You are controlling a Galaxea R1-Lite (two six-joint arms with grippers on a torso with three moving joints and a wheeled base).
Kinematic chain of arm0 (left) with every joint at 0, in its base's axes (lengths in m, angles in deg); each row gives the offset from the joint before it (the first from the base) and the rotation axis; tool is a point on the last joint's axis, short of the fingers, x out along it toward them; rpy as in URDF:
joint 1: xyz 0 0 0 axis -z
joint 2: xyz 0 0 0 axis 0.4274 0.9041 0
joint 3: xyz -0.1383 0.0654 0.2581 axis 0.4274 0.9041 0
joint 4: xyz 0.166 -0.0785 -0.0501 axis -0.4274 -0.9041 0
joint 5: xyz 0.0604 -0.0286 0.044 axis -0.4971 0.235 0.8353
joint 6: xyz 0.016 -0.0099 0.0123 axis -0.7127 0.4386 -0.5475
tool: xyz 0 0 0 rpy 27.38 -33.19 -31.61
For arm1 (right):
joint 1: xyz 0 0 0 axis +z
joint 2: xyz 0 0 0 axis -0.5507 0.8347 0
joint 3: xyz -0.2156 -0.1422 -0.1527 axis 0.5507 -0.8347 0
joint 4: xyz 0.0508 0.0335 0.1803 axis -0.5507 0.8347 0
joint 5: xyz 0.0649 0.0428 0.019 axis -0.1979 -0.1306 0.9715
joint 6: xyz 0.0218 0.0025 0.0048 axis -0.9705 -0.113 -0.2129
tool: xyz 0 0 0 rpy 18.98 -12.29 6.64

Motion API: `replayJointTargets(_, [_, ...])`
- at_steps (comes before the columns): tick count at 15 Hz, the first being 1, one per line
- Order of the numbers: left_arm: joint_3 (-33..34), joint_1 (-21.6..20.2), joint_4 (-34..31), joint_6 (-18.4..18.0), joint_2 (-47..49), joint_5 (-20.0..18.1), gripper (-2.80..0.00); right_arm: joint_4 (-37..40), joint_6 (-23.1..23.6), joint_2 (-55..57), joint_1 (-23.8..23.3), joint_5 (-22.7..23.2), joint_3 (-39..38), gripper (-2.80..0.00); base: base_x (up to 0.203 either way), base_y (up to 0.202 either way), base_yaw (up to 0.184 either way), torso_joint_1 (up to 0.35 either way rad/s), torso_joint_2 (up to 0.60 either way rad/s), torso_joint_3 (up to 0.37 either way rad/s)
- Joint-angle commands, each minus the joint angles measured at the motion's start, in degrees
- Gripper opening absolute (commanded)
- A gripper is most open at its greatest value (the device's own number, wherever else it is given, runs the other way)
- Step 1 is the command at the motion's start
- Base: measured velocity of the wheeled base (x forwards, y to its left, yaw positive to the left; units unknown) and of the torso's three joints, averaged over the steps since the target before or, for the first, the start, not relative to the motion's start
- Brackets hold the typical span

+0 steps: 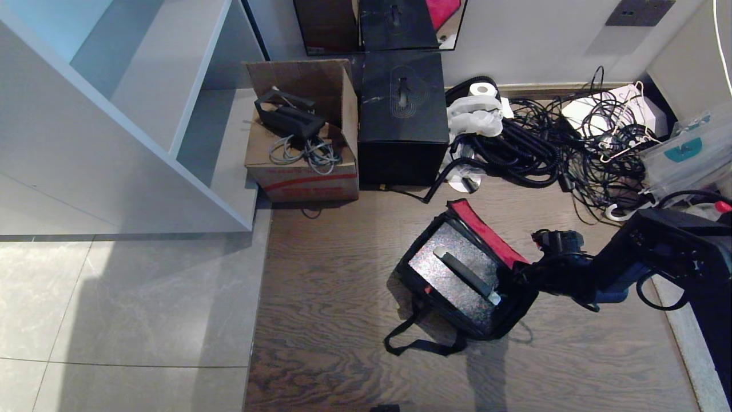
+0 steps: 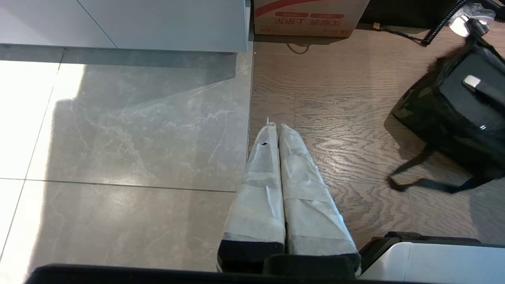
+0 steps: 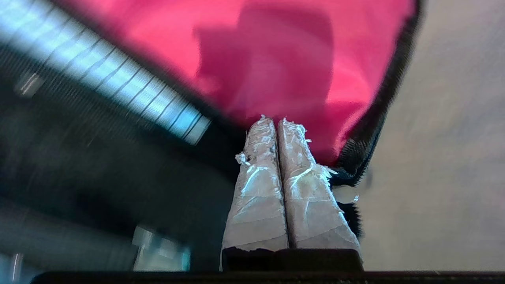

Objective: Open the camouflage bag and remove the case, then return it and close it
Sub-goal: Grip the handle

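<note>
Both claws are sitting clenched, the left one grasping nothing. The right gripper (image 3: 278,122) is gripping and pulling the edge of the red-lined lid of the open camouflage bag (image 1: 517,297); just beyond it, the case (image 1: 457,269) is lying inside. The left gripper (image 2: 274,126) is hanging over bare floor (image 2: 138,130), the bag well off to its side.

A black cube box (image 1: 403,117) with an engraved oval pattern on its top stands against the wall. Just beside it, touching its left side, sits an open cardboard box (image 1: 303,171) (red stripes on its front) holding a black device (image 1: 289,117) and a coil of grey cable (image 1: 309,153). To the left of that rises a white shelf unit (image 1: 114,114). Right of the black box a tangle of black cables (image 1: 549,146) sprawls along the wall, with a roll of white tissue (image 1: 485,90) and a crumpled white plastic bag (image 1: 474,117) at its near edge. The floor is wood-grain planks (image 1: 343,320) bordered by grey tiles (image 1: 126,320).
</note>
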Motion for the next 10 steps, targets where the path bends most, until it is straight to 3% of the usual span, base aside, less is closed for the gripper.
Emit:
replayJointTargets(1, [0.0, 0.0, 0.0, 0.0, 0.0, 0.0, -2.8, 0.5, 0.1, -4.4, 0.3, 2.5, -3.6, -2.8, 0.0, 0.0, 0.0, 0.0, 0.0, 0.0])
replayJointTargets(5, [0.0, 0.0, 0.0, 0.0, -0.1, 0.0, -2.8, -1.3, 3.5, -7.0, -1.1, 3.4, -2.7, -2.8, 0.0, 0.0, 0.0, 0.0, 0.0, 0.0])
replayJointTargets(10, [0.0, 0.0, 0.0, 0.0, 0.0, 0.0, -2.8, -2.1, 5.2, -17.7, -1.1, 12.0, -9.0, -2.8, 0.0, 0.0, 0.0, 0.0, 0.0, 0.0])
